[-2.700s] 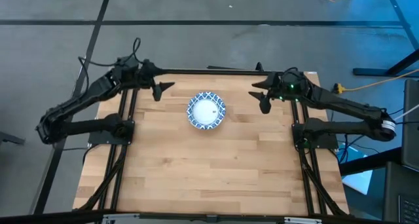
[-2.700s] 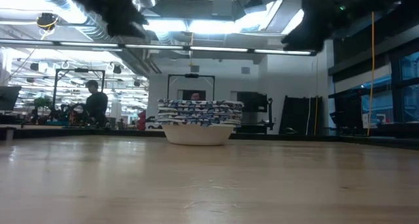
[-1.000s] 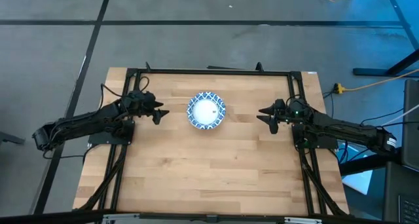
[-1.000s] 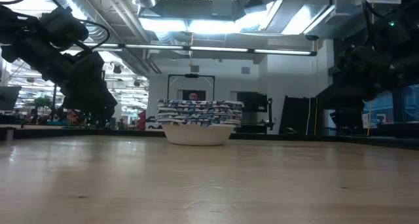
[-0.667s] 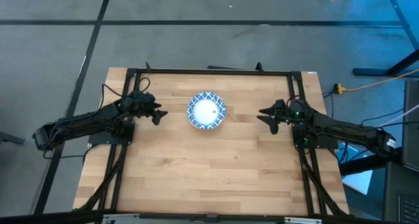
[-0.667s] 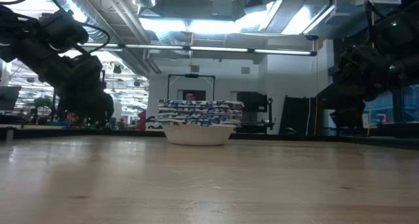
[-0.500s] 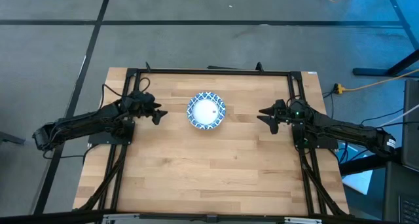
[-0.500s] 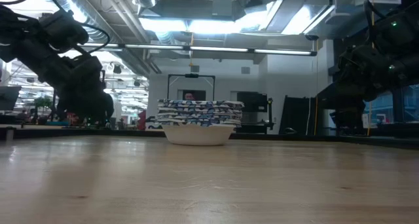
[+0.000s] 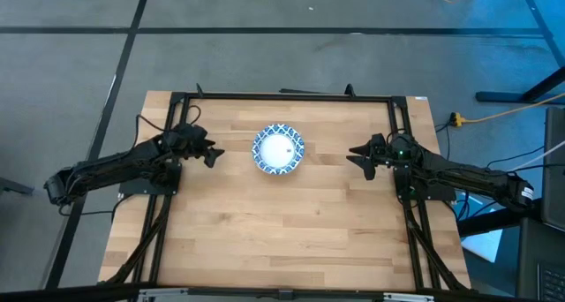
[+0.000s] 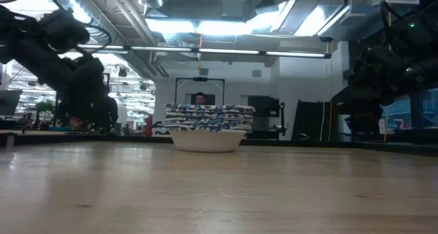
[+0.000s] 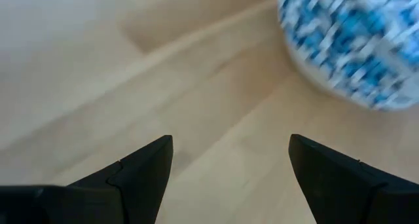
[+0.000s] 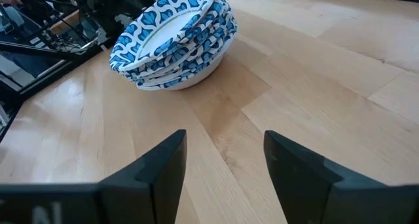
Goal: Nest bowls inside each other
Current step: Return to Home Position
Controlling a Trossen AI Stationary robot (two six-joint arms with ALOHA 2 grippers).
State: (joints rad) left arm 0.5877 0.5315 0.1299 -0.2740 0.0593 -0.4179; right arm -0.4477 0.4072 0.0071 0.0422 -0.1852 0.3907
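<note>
The bowls (image 9: 279, 149) stand nested in one stack on the far half of the table, white centre up, blue-and-white rims layered; the bottom bowl's base rests on the wood (image 10: 207, 139). The stack also shows in the right wrist view (image 12: 175, 42) and, blurred, in the left wrist view (image 11: 350, 47). My left gripper (image 9: 214, 153) is open, left of the stack and apart from it (image 11: 229, 162). My right gripper (image 9: 352, 153) is open, right of the stack and apart from it (image 12: 224, 157). Both point at the stack.
Bare wooden table (image 9: 282, 222) stretches from the stack to the near edge. Black frame rails (image 9: 415, 231) run along both sides under the arms. Beyond the far edge lies the room, with a person (image 10: 199, 98) behind the stack.
My left gripper has come down and slightly toward the table's near edge. The stack of bowls has stayed in place.
</note>
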